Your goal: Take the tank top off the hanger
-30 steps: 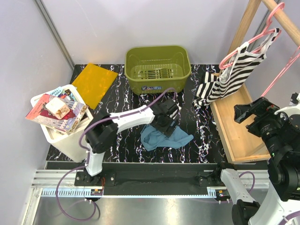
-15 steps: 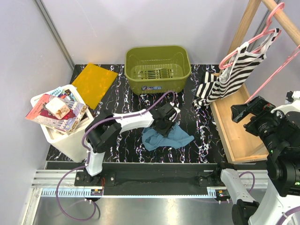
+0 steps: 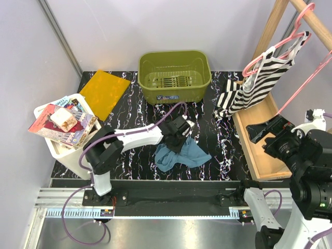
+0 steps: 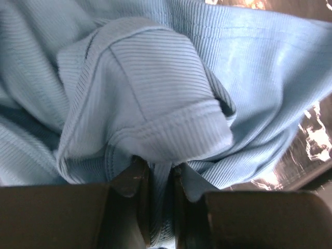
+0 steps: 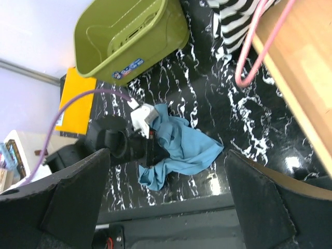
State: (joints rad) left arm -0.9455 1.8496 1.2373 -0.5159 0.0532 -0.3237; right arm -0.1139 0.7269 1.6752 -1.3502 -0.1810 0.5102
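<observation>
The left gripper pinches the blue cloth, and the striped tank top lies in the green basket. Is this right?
No. The striped tank top hangs on the pink hanger, as the top external view shows. The left gripper does pinch the blue cloth.

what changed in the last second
The left gripper closed on the blue cloth, pinching a fold, and shifted slightly left and nearer. The right gripper, open, moved left and lower. The striped tank top stays on the pink hanger; the green basket is unmoved.
</observation>
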